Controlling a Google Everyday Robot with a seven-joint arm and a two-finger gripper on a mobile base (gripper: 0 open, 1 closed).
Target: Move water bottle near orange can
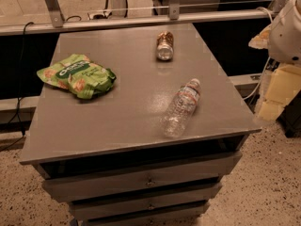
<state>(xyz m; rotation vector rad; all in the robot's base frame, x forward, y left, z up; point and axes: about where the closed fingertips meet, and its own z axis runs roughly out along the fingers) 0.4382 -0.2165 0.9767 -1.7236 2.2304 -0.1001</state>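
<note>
The water bottle [181, 108] is clear and ribbed with a white cap. It lies on its side on the right front part of the grey cabinet top [127, 102], cap pointing to the back right. The orange can [165, 45] lies on its side near the back edge, its silver end facing the front, well apart from the bottle. My gripper [276, 95] hangs off the table's right side, below the white arm housing [287, 29], level with the bottle and holding nothing.
A green snack bag [77, 75] lies on the left part of the top. The cabinet has drawers [146, 180] below its front edge. A metal rail [141, 20] runs behind the table. Speckled floor lies around it.
</note>
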